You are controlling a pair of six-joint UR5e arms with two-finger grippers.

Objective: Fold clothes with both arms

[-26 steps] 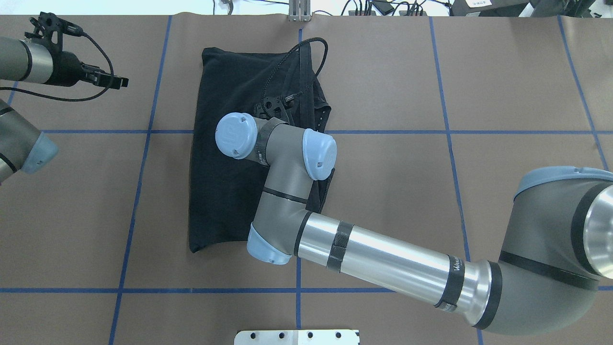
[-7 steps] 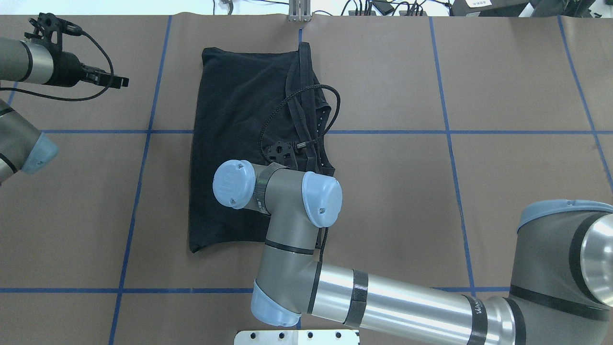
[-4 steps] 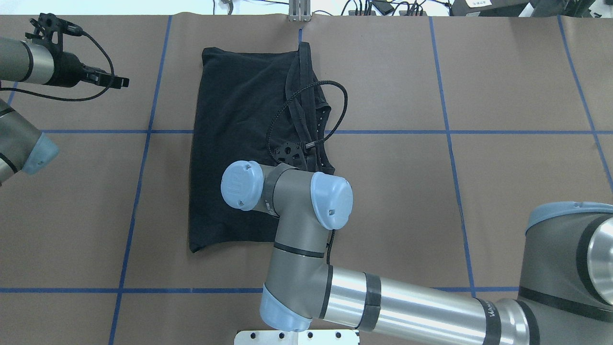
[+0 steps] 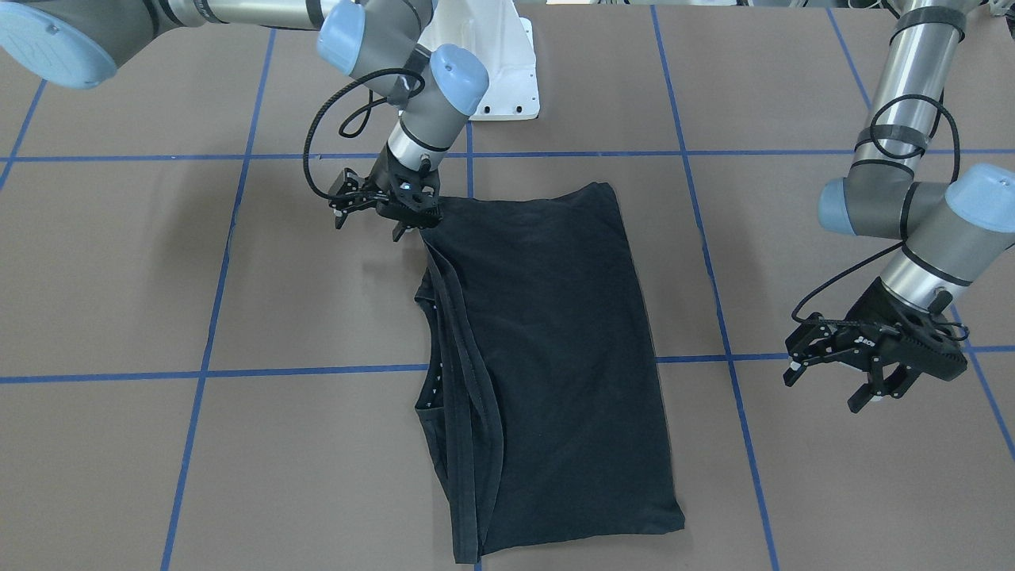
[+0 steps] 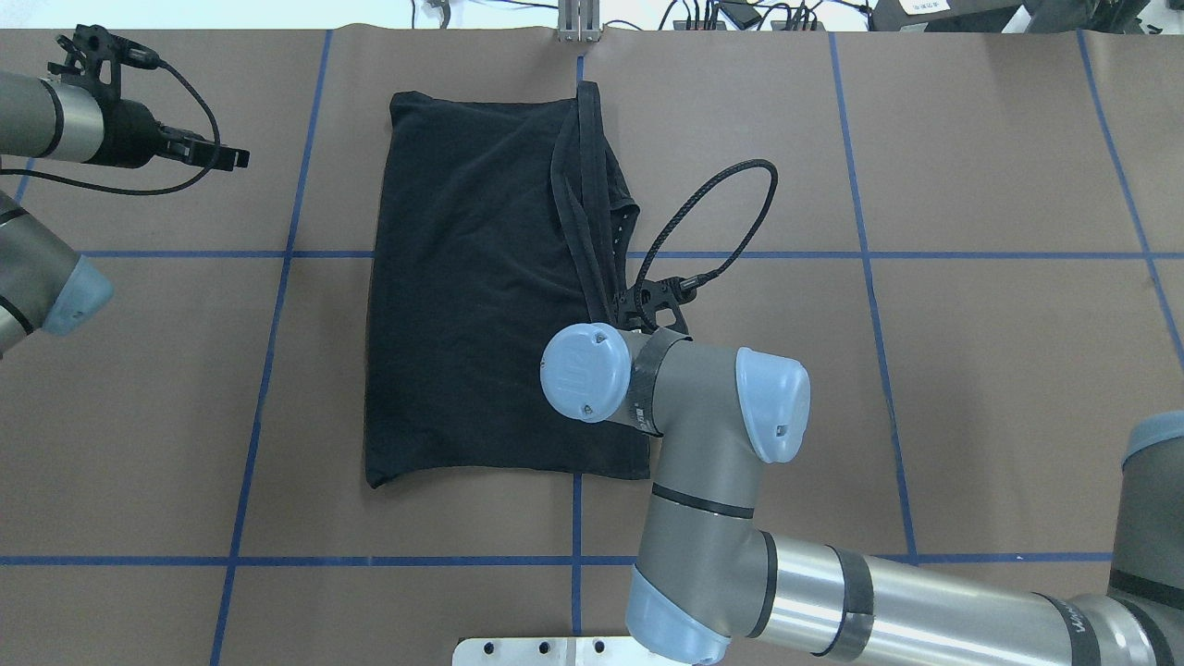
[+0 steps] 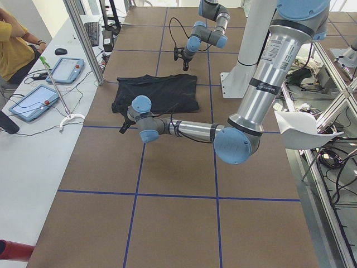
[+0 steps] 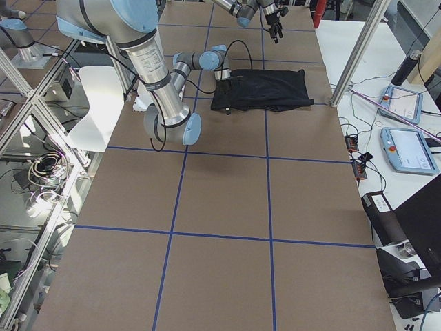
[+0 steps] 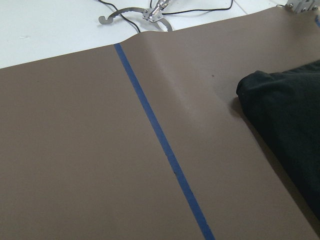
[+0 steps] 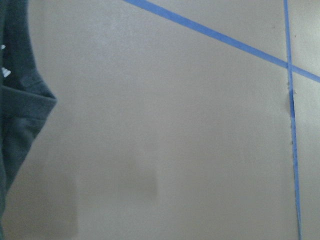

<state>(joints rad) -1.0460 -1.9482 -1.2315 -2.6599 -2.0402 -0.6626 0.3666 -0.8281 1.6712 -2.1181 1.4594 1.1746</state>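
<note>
- Step, as I judge it: lengthwise fold looks done, and the crosswise fold of the shirt [image 5: 462, 277] is not yet begun.
- Shirt lies mid-table, mostly on the robot's left of the middle tape line [image 5: 575, 518]. One short end is near the far edge of the table [image 5: 971, 370], the other points toward the robot.
- Right claw [image 4: 400, 222] is at the shirt's right long side, toward the robot-side corner. It is wide open, not pinching cloth.
- Left claw [image 4: 876, 392] has its fingers spread and empty, well apart from the shirt, off toward the table's left end.
- Next move calls for a claw on each corner of one short end, lifting together and laying it over the other end. The left claw has the longer reach in.
- Shirt: soft matte black cotton in a long rectangle with slight wrinkles.
- Stacked hems [image 5: 583, 203] form ridged bands along the right side, with small white marks peeking out.
- Table cover is flat matte brown, gridded with blue tape.
</note>
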